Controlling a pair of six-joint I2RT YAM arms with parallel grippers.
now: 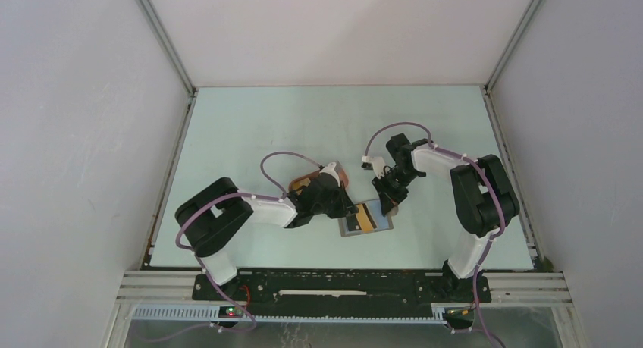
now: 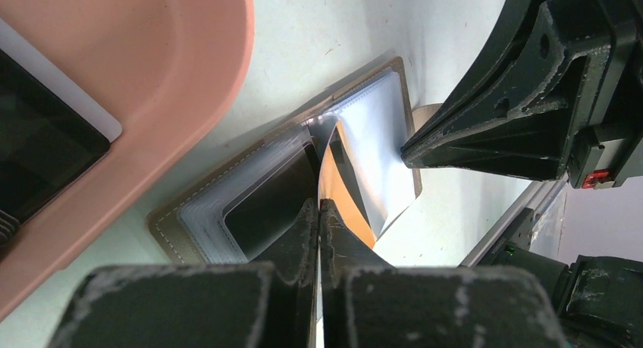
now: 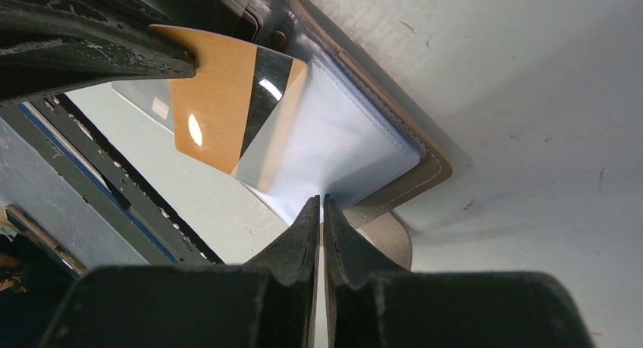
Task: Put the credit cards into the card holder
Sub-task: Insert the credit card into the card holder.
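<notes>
Left wrist camera shows us our left gripper (image 2: 318, 208) pinched shut on the yellow-orange credit card (image 2: 334, 183), its far end at the pockets of the open card holder (image 2: 182, 219) lying at 4 o'clock from the peach tray (image 2: 152, 98), while our right gripper (image 3: 319, 205) clamps its clear sleeve (image 3: 341, 136).

The counter (image 1: 265, 120) is a flat, pale mint-green board with a few faint scuffs and specks. Two things lie directly on it. A peach-orange oval plastic tray (image 1: 302, 183) sits about mid-counter. Just beside the tray, to its right and a little nearer the arm bases, lies the card holder (image 1: 368, 218), a flat grey stitched folding wallet, spread open. Its small rounded tab (image 3: 388, 240) rests on the counter at the edge away from the tray.
</notes>
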